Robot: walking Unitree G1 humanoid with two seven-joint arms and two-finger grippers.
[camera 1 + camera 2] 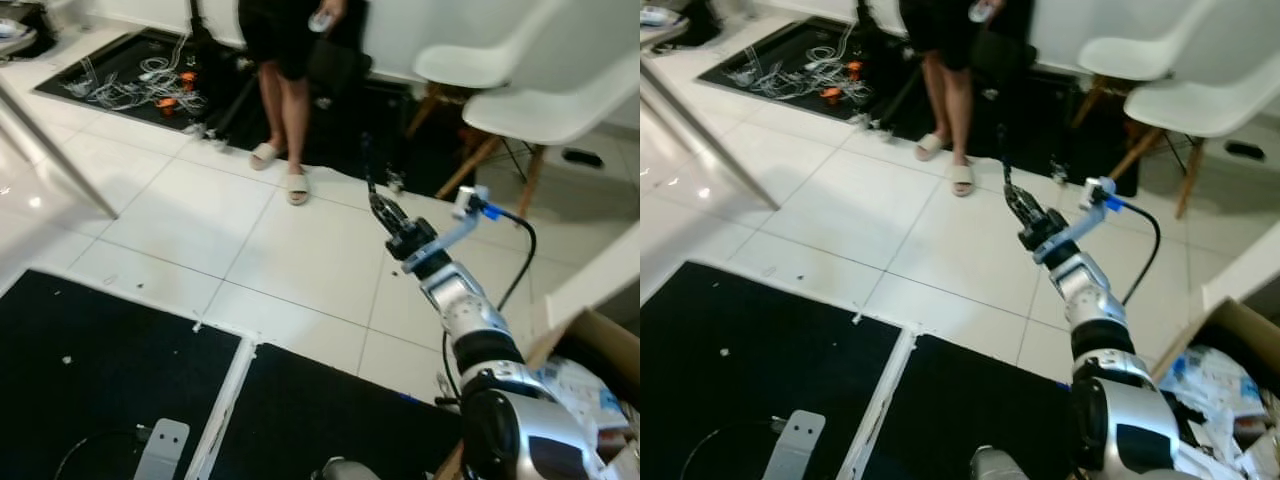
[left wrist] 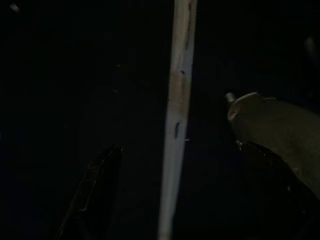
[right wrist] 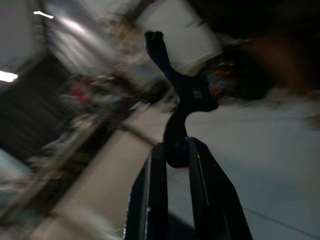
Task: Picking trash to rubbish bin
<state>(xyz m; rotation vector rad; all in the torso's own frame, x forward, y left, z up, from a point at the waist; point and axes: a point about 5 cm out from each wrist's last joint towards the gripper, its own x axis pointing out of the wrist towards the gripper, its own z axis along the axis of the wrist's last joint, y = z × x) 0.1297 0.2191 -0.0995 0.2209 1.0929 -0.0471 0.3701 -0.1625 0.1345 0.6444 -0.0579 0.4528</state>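
My right arm is raised out over the white floor tiles. Its right gripper [image 1: 383, 206] is shut on a thin, bent black piece of trash [image 3: 175, 85], which sticks up past the fingertips [image 3: 156, 160]. The rubbish bin, an open cardboard box [image 1: 598, 338], stands at the lower right beside my right arm, with crumpled paper and wrappers [image 1: 1215, 385] inside. In the dark left wrist view, my left gripper [image 2: 180, 200] hangs low over a black mat, its fingers [image 2: 92, 192] spread apart with nothing between them.
A person in sandals [image 1: 285, 60] stands ahead on the tiles. Two white chairs [image 1: 540, 110] stand at the back right. Loose cables [image 1: 140, 80] lie on a black mat at the back left. Black mats [image 1: 110, 370] cover the floor near me. A table leg [image 1: 50, 140] slants at the left.
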